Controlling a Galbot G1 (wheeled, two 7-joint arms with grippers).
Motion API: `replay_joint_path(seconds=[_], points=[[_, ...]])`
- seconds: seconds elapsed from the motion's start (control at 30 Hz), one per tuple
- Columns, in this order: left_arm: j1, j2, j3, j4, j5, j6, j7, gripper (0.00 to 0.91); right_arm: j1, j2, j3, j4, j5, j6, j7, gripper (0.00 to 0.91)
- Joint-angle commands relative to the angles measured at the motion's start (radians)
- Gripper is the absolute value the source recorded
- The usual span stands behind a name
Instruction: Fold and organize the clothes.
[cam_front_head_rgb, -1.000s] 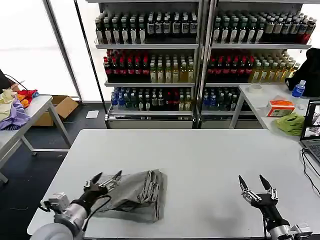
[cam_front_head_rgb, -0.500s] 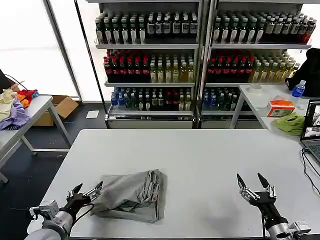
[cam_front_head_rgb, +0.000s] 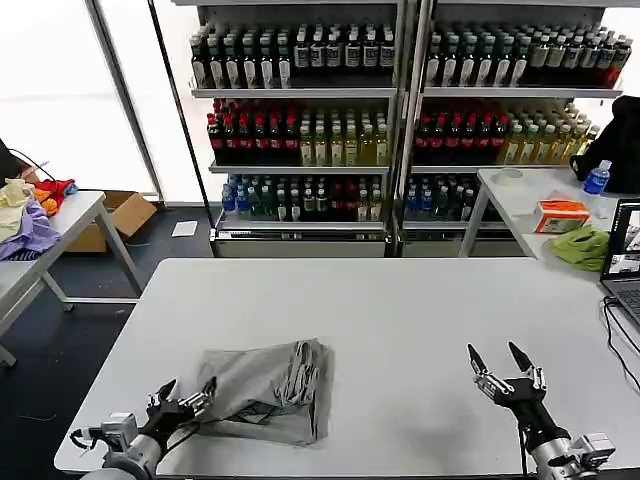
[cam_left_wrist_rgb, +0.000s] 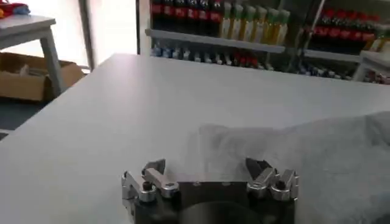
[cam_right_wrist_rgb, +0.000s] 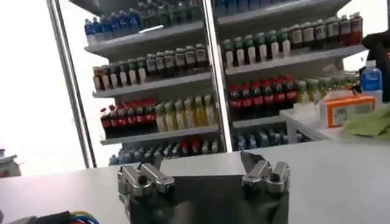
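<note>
A folded light grey fabric shirt (cam_front_head_rgb: 265, 388) lies low and left-of-centre on the white table (cam_front_head_rgb: 400, 310), apparently released, flanked by the left gripper (cam_front_head_rgb: 185, 396) and right gripper (cam_front_head_rgb: 500, 362), both spread wide and empty.

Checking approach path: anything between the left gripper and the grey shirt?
Nothing visible. The left gripper is open beside the near-left edge of the folded grey shirt, with no bare table between them. The right gripper is open, well off to the right.
</note>
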Motion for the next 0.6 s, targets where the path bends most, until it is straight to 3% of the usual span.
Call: replay_joint_path(seconds=[0.03,0.13,0.17,0.27,0.3,0.43,0.6], points=[[0.004,-0.031,0.086,-0.003,0.044,-0.01,-0.01,0.715,0.018,-0.001,-0.011,0.0,0.007,-0.019,0.006,0.907],[-0.01,-0.05,0.099,0.021,0.056,-0.014,-0.015,0.504,0.015,0.007,-0.003,0.001,0.003,-0.017,0.005,0.907],[-0.015,-0.06,0.099,0.031,0.069,-0.015,-0.02,0.312,0.012,0.008,0.002,0.003,0.005,-0.017,0.005,0.907],[-0.02,-0.064,0.108,0.047,0.066,-0.017,-0.019,0.222,0.007,0.004,0.008,0.001,0.006,-0.014,0.004,0.907],[-0.02,-0.068,0.114,0.045,0.068,-0.018,-0.019,0.141,0.007,0.002,0.012,0.0,0.007,-0.015,0.004,0.907],[-0.018,-0.073,0.113,0.038,0.063,-0.023,-0.02,0.05,0.013,0.008,0.015,-0.001,0.006,-0.016,0.008,0.907],[-0.004,-0.082,0.107,0.032,0.052,-0.044,-0.032,0.04,0.008,0.014,0.017,0.001,0.005,-0.014,0.007,0.907]])
